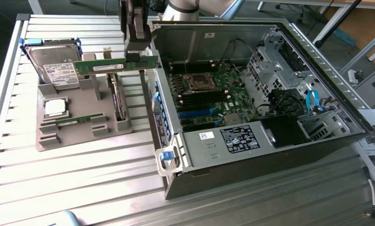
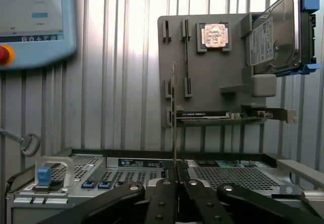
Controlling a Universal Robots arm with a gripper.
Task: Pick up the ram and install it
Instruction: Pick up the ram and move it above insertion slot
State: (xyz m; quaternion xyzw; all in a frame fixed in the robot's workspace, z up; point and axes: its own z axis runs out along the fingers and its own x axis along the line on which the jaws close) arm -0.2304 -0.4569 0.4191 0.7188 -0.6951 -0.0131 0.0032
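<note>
1. While the black two-finger hand (image 1: 139, 55) hangs over the grey plastic holder block (image 1: 74, 141), it pinches the ram (image 1: 115, 65), a thin, narrow green circuit-board stick with a white label, near one end.
2. The stick is horizontal and stands on its long edge in the air, apart from the holder block below it.
3. Its free end points to the exterior view's left, near the silver box-shaped hard drive (image 1: 55, 68) in a blue frame, which leans at the far corner of the holder block.
4. The pinched end is just beside the wall of the open grey metal computer case (image 1: 194, 155), but it is outside the case.
5. Inside the case lies the green motherboard (image 1: 216, 101); the ram is well apart from it.
6. In the holder block sit a square silver processor chip (image 1: 54, 107) and a dark expansion card (image 1: 117, 101), which stands on its edge.
7. In the wrist view the ram (image 2: 174, 123) is seen edge-on as a thin line that comes out of the hand (image 2: 175, 181); the two fingers (image 2: 163, 186) press on its two faces.
8. The ribbed metal bench (image 1: 80, 183) carries both the holder block and the case.
</note>
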